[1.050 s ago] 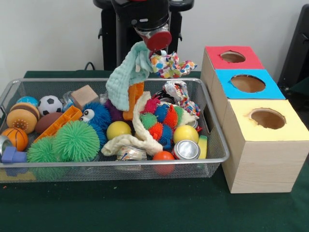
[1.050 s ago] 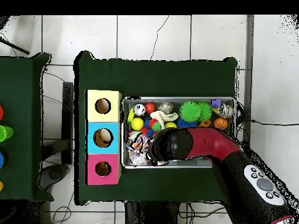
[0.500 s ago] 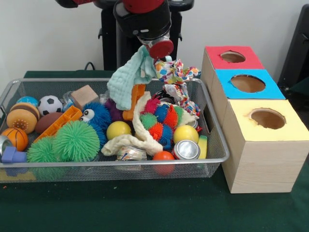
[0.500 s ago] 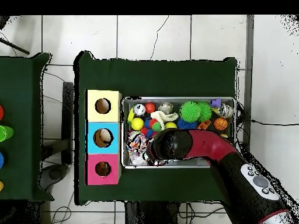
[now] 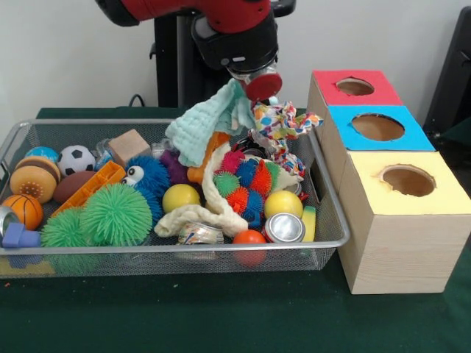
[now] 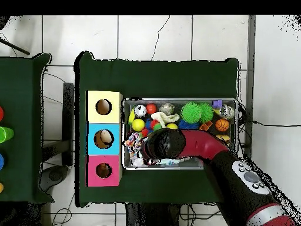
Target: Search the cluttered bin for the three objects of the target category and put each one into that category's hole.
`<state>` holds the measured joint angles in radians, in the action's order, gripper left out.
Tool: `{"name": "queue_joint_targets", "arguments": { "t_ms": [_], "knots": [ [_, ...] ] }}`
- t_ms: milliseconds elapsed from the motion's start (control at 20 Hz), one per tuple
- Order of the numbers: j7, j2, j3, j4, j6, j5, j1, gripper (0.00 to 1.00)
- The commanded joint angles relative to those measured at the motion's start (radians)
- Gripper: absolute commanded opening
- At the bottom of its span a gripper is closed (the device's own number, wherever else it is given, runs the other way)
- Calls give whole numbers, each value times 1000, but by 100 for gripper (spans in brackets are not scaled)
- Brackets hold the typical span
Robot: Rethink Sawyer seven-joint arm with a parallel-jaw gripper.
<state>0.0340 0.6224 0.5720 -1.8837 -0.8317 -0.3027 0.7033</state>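
Note:
My gripper [image 5: 255, 97] hangs over the back right part of the wire bin [image 5: 176, 248], its wrist [image 6: 160, 144] seen from above. It is shut on a mint green cloth [image 5: 210, 125], which drapes down to its left. A colourful knotted rag [image 5: 285, 120] hangs at its right side, reaching toward the boxes; the cloths hide the fingertips. An orange piece [image 5: 208, 156] shows under the mint cloth. Right of the bin stand three boxes with round holes: red [image 5: 331, 94], blue [image 5: 340, 118] and yellow [image 5: 441, 197].
The bin holds several balls, green spiky balls [image 5: 116, 213], a blue furry toy [image 5: 151, 175], a white rope [image 5: 213, 209], a wooden block [image 5: 128, 145], cans [image 5: 284, 227] and a multicoloured spiky ball [image 5: 245, 184]. The bin's right rim sits close to the boxes.
The gripper has moved right toward the boxes, carrying the mint cloth and the colourful rag with it. The rag now reaches over the bin's right rim.

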Motion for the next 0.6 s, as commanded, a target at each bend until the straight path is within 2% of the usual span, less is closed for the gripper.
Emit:
{"name": "queue_joint_targets", "arguments": {
  "t_ms": [50, 600],
  "knots": [
    [-326, -76, -72, 118, 67, 38, -48, 0],
    [-264, -205, -72, 250, 119, 65, -71, 0]
  ]
}}
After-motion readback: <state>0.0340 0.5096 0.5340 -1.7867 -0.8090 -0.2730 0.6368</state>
